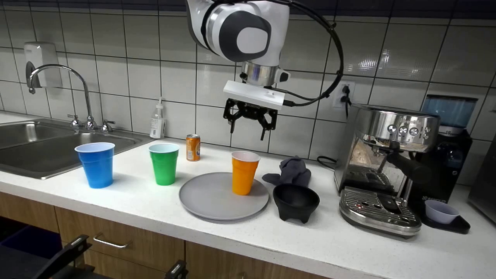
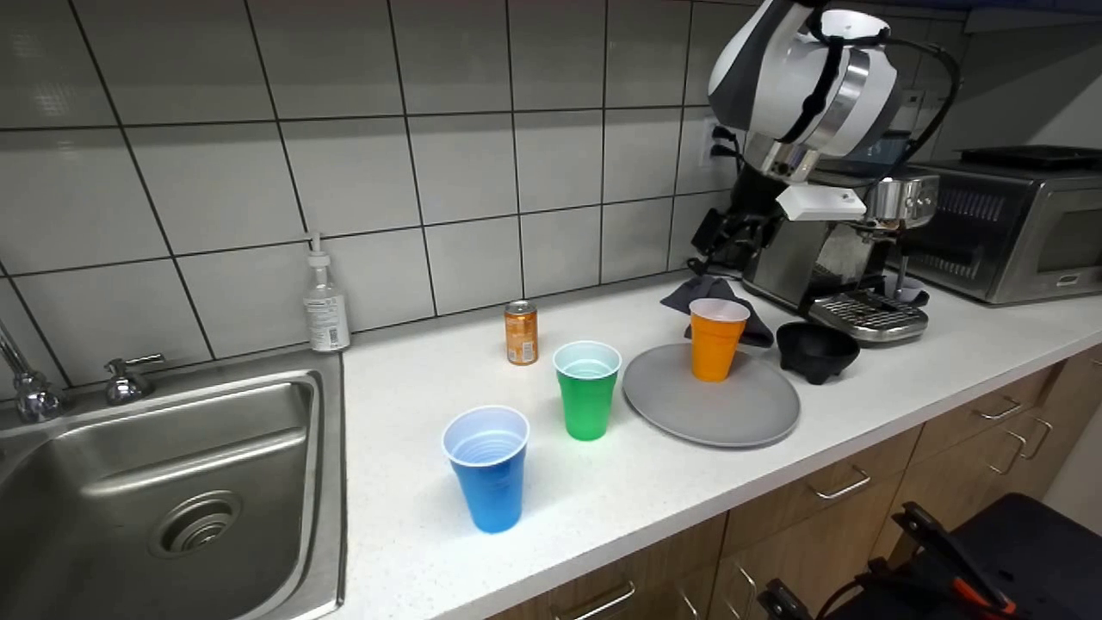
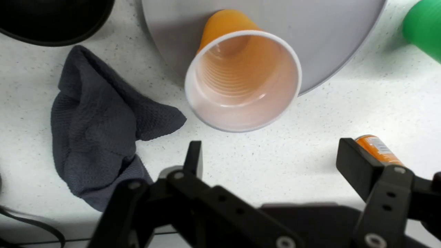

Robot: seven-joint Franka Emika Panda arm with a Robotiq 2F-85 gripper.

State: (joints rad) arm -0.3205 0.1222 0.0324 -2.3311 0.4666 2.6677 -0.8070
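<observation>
Hand [image 1: 247, 133] raised over table [image 1: 135, 205], nothing gripped

Arm [image 1: 244, 37] reaches down from above, wrist turned downward, fingers [image 3: 195, 155] pointing at the table with a slight tilt seen in an exterior view. Fingers spread wide; the gap between them holds nothing. Height: above the rim of the orange cup [image 1: 244, 174], apart from it. In the wrist view the fingers sit on the back-edge side of the cup.

Orange cup: upright on the plate [image 1: 205, 197], off-centre toward the back edge; plate lies nearer the table's front edge. Cloth [image 3: 93, 131]: crumpled, near the back edge. Bowl [image 1: 295, 201]: in front of the cloth, beside the plate. Can [image 2: 521, 334]: upright, near the back edge. Green cup [image 2: 589, 400] and blue cup [image 2: 491, 486]: upright, between the plate and the sink [image 2: 331, 482], blue nearer the front edge. Coffee machine [image 1: 381, 124]: past the bowl, away from the sink.
</observation>
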